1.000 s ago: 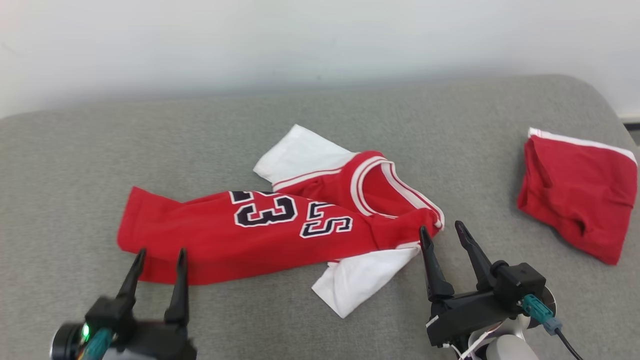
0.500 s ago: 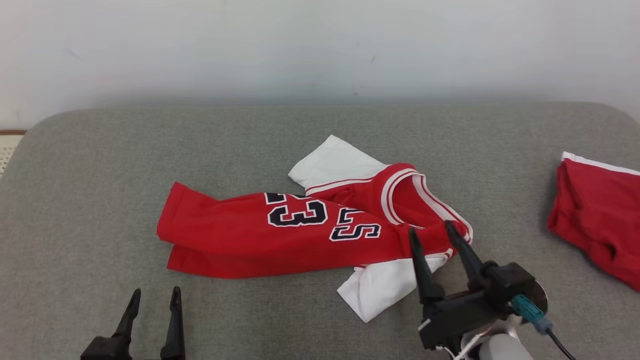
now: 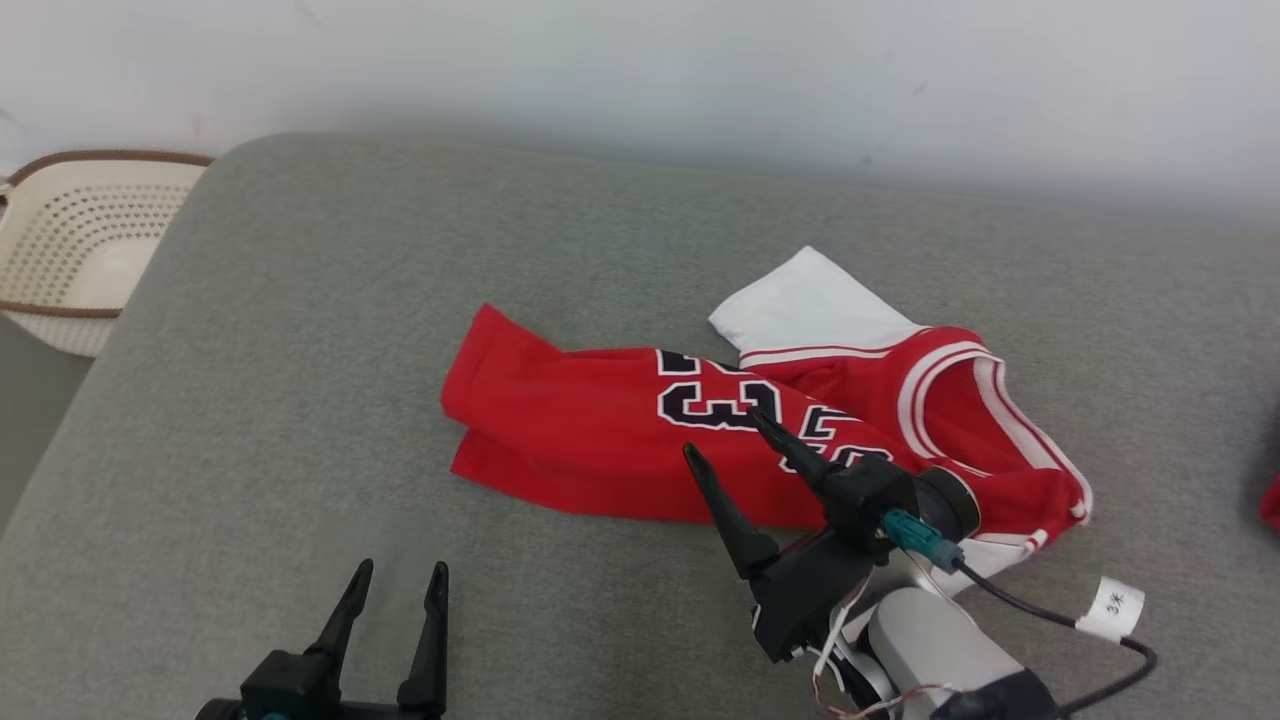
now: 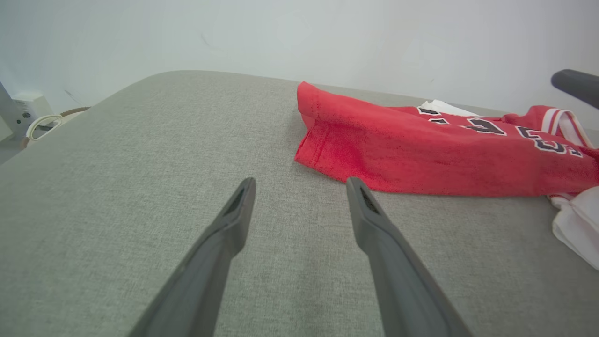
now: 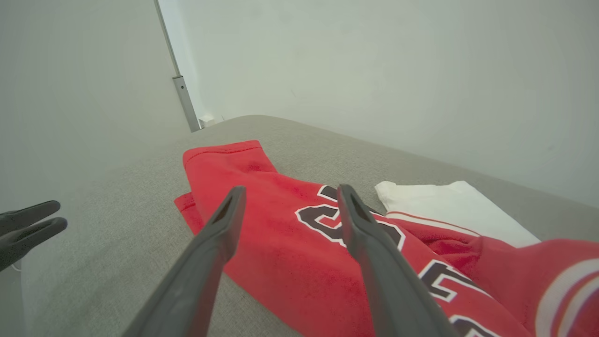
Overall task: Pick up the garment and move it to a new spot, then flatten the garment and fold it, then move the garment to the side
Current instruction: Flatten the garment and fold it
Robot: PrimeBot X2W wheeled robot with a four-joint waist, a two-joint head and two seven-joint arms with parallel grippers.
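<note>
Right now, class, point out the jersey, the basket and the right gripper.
jersey (image 3: 570,430), head view: red body left of the number.
basket (image 3: 70,215), head view: perforated inner wall.
right gripper (image 3: 720,431), head view: midway between its fingertips.

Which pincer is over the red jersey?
The right pincer: it sits over the red jersey, beside the black number. The left pincer is over bare grey cushion, short of the jersey's hem.

Rumpled red jersey (image 3: 600,430) on cushion
</note>
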